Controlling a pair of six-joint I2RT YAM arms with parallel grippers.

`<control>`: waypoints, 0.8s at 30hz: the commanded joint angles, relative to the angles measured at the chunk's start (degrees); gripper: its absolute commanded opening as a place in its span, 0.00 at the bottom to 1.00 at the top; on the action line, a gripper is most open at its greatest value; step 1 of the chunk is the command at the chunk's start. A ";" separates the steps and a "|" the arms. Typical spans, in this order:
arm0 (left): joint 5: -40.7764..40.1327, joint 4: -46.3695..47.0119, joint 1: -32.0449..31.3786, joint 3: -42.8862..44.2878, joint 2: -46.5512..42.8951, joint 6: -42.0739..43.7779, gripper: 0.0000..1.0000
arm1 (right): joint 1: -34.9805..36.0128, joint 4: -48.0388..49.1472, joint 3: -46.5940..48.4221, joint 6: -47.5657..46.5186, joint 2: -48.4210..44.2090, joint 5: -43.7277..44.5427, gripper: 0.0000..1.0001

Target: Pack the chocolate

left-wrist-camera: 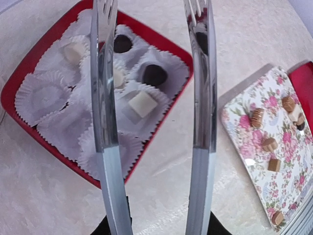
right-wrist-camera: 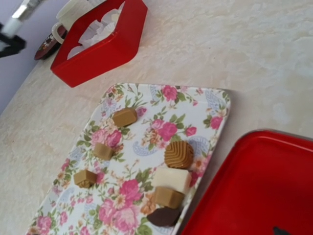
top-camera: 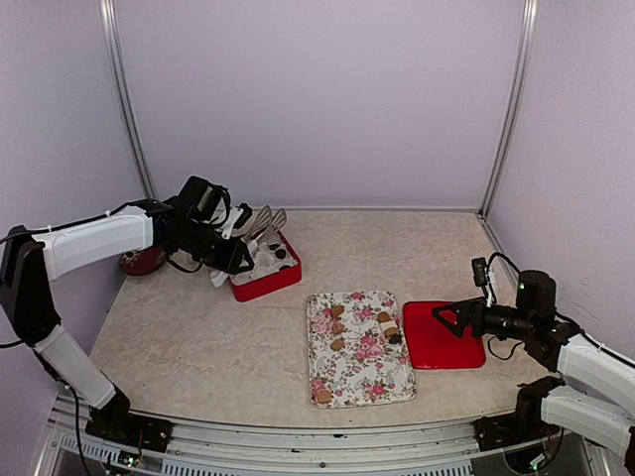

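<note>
The red box with its white crinkled liner lies under my left gripper. It holds a few chocolates: dark ones, a white one and a cream one. The long silver fingers stand apart with nothing between them. More chocolate lies on the floral tray: a tan round piece, a white one, a dark one and tan ones. My right gripper hovers over the red lid; its fingers are hidden in its wrist view.
The floral tray sits mid-table, the red lid touching its right side. A white mug and a dark red bowl stand to the left of the red box at the back left. Purple walls close in the table.
</note>
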 commanded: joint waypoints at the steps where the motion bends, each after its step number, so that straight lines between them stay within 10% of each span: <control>1: -2.31 -3.74 -5.87 -1.64 -5.57 1.48 0.39 | -0.72 0.65 -0.38 -0.26 -1.01 -0.34 1.00; 24: -9.40 1.93 -37.67 -15.33 -2.92 -10.94 0.39 | -0.70 0.19 1.25 1.58 -2.69 -2.54 1.00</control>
